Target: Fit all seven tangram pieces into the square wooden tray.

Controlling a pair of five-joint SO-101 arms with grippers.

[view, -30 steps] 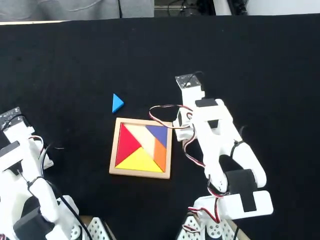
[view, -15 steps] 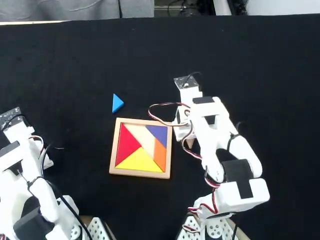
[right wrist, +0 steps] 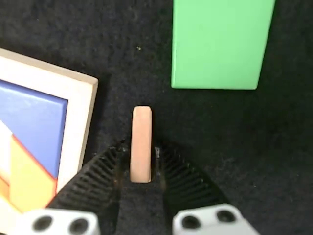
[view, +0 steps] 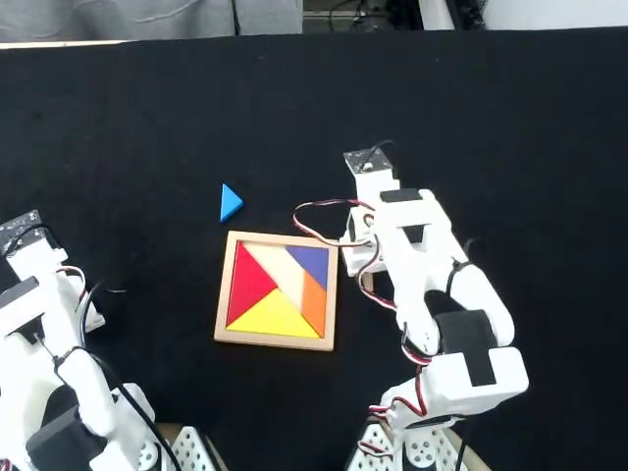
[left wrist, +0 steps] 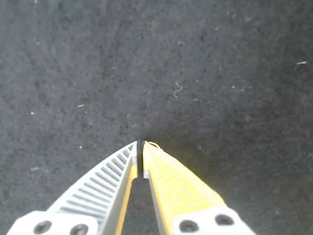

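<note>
While the right gripper clamps a thin pale-pink wooden piece beside the square wooden tray, picking it up seems underway; next it needs laying flat inside. Meanwhile the left gripper sits closed, empty.

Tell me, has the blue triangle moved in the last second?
No. The blue triangle lies where it did, just beyond the wooden tray's far left corner.

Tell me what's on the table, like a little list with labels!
tray: holds several coloured pieces
blue triangle: loose on the black cloth, apart from the tray
green piece: flat on the cloth, outside the tray
tan piece: standing on edge between the right arm's jaws
right arm: beside the tray, jaws shut on the tan piece
left arm: jaws shut, empty
</note>
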